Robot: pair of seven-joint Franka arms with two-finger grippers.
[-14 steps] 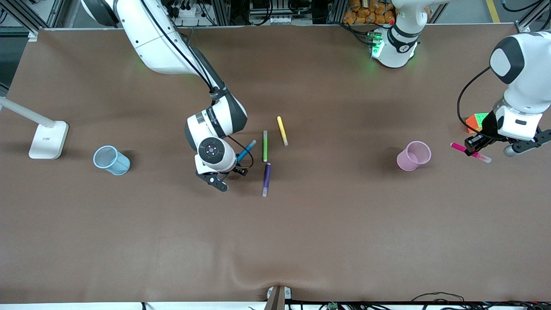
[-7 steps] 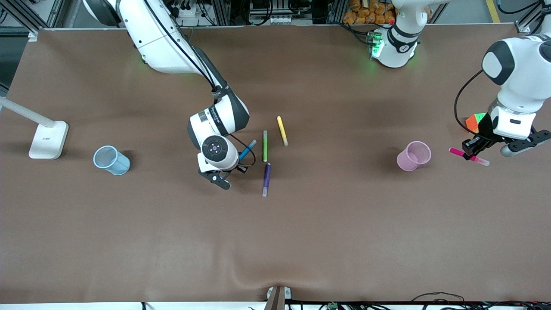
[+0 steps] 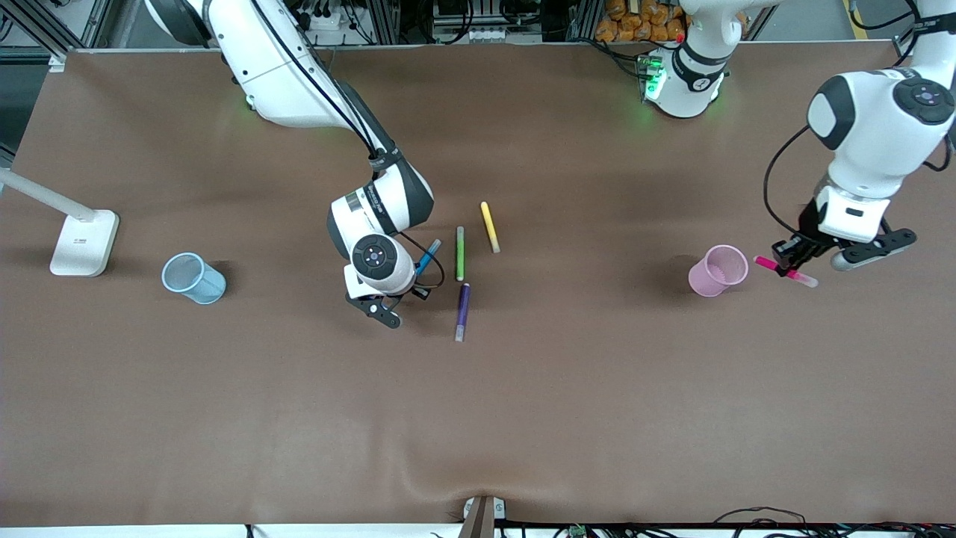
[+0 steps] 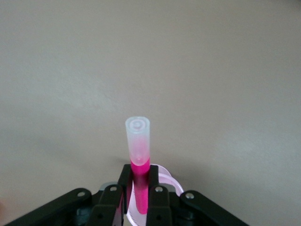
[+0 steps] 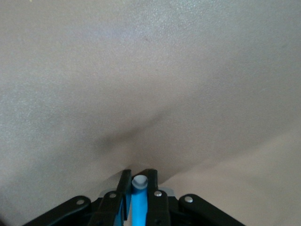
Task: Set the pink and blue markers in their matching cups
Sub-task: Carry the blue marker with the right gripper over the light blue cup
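Front view – left pincer (image 3: 786,263) pinching pink marker (image 3: 768,264) beside pink cup (image 3: 717,270), right pincer (image 3: 398,291) seemingly pinching blue marker (image 3: 428,258)

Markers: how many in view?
5. Green marker, yellow marker and purple marker lie mid-table; blue marker in the right gripper; pink marker in the left gripper beside the pink cup.

Pens (image 3: 460,253) lie mid-table, apparently apart; a cup (image 3: 193,278) toward each end.

High front camera, two wrist close-ups
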